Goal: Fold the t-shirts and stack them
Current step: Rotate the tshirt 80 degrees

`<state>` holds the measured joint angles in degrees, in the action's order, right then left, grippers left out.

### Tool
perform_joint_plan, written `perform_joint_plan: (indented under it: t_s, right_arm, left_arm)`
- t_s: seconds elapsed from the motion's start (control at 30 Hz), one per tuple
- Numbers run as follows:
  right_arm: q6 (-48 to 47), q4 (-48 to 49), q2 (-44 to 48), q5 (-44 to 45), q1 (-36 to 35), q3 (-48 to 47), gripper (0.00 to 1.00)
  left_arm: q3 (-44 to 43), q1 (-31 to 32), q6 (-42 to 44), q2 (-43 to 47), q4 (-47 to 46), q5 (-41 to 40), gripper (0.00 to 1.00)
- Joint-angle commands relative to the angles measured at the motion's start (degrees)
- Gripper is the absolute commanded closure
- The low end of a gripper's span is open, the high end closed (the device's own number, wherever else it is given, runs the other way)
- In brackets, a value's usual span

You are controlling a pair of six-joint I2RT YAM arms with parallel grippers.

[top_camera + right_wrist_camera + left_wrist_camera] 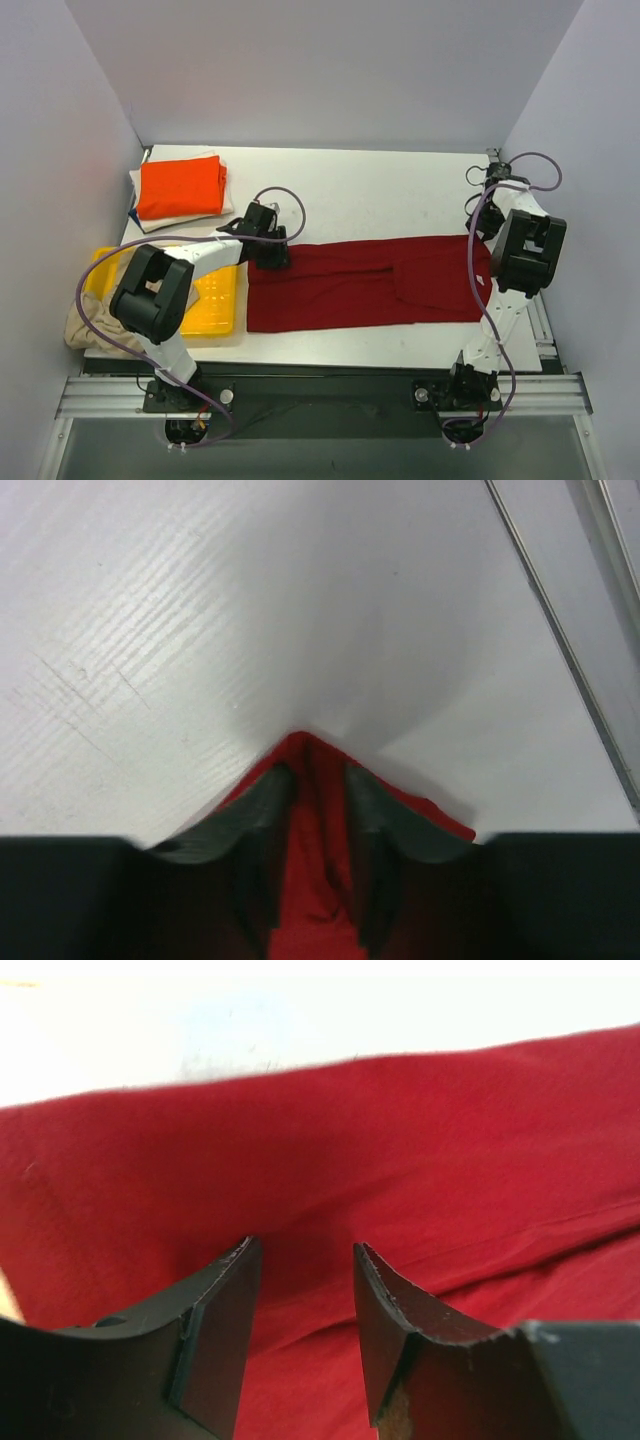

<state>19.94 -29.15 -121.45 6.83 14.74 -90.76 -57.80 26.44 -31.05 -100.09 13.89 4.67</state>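
Two end effectors are on the dark red t-shirt, which lies flat as a long band across the middle of the bench. My left end effector sits at its far left corner, fingers spread, with plain red cloth and one seam line showing between them. My right end effector is opening around a raised peak of the same shirt at its far right corner. A folded bright orange t-shirt lies on paler folded cloth at far left. A beige t-shirt peeks out beside the yellow tray.
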Motion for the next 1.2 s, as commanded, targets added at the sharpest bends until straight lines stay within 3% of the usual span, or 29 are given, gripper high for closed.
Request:
perform_joint_plan:
  t_s: [0.0,0.07,0.17,0.47,0.67,0.9,1.17]
  right_arm:
    - [-0.60,-1.26,1.03,0.75,0.64,-3.36,0.67]
    - [-1.05,-1.70,2.43,-0.93,0.12,-3.89,0.58]
    - [-0.96,-2.05,6.55,-1.12,-1.02,-3.29,0.54]
    - [0.97,-2.14,21.67,0.56,-6.83,7.95,0.53]
    - [5.53,-2.05,27.31,-8.03,-11.31,20.42,0.54]
    - [9.40,-1.44,28.20,-10.17,-15.00,30.71,0.56]
    - [10.99,-0.91,21.26,-9.29,-16.15,30.65,0.57]
  left_arm:
    - [0.23,0.46,0.64,3.49,4.21,-2.91,0.47]
    - [-0.99,0.81,1.16,5.07,4.74,-3.52,0.47]
    - [-2.40,1.60,2.48,6.75,5.27,-4.23,0.46]
    - [0.14,4.85,4.86,7.46,0.97,-0.98,0.46]
    - [4.54,5.12,3.36,5.88,-5.71,2.28,0.46]
    - [6.64,5.38,3.10,5.44,-6.07,0.96,0.46]
    - [11.65,5.47,0.90,7.10,-6.33,1.13,0.46]
